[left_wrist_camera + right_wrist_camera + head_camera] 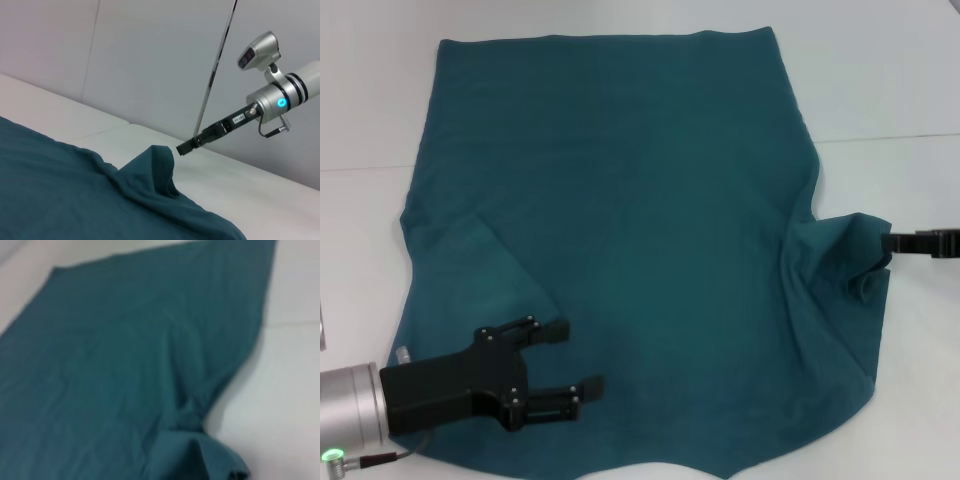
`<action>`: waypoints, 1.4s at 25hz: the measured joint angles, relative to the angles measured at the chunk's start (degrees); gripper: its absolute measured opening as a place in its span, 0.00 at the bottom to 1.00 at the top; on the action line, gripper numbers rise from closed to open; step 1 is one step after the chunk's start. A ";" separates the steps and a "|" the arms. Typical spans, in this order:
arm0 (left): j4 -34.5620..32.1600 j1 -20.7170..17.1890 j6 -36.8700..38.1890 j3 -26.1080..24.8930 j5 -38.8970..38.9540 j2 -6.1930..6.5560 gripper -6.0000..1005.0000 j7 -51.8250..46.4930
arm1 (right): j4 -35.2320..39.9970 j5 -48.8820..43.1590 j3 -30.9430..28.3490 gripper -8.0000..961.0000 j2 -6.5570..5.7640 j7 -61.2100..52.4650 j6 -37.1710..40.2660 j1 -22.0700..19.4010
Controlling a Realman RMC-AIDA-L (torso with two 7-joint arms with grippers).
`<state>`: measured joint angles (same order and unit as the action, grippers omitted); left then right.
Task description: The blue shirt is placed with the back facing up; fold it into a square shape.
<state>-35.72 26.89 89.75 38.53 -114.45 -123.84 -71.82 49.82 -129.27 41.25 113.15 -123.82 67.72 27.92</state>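
The blue shirt [640, 220] lies spread on the white table, plain side up, with its left sleeve [470, 270] folded in over the body. My left gripper [582, 356] hovers open over the shirt's near left corner, nothing between its fingers. At the table's right side, my right gripper [887, 243] is part open at the shirt's right sleeve [850, 250], which is pulled up into a peak. The left wrist view shows that gripper [180, 149] at the raised peak [160, 157]. The shirt [125, 365] fills the right wrist view, where no fingers show.
The white table [900, 80] extends past the shirt on the right and far sides, with a seam [890, 138] running across it. A thin dark cable [215, 75] hangs by the wall behind the right arm [280, 100].
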 joint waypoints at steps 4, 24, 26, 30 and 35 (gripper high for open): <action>0.01 -0.09 0.24 0.01 0.00 0.00 0.90 0.00 | 0.02 -2.30 -0.10 0.69 0.40 -0.85 -0.40 0.22; -0.17 0.03 0.35 0.23 0.03 0.00 0.90 0.02 | -0.89 -3.57 0.85 0.69 5.13 1.06 -8.25 0.99; -0.22 0.07 0.35 0.23 0.03 0.00 0.90 0.06 | -1.22 -3.60 0.85 0.68 5.19 1.07 -8.72 1.02; -0.23 0.09 0.34 0.18 0.03 0.00 0.90 0.11 | -2.78 -3.71 0.91 0.65 5.23 1.24 -10.46 1.45; -0.23 0.09 0.34 -0.06 0.03 0.00 0.90 0.09 | -3.50 -3.86 1.35 0.62 5.30 1.24 -11.66 1.67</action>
<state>-35.95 26.98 90.09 38.47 -114.42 -123.84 -71.73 46.32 -133.13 42.60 118.45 -122.58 56.06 29.59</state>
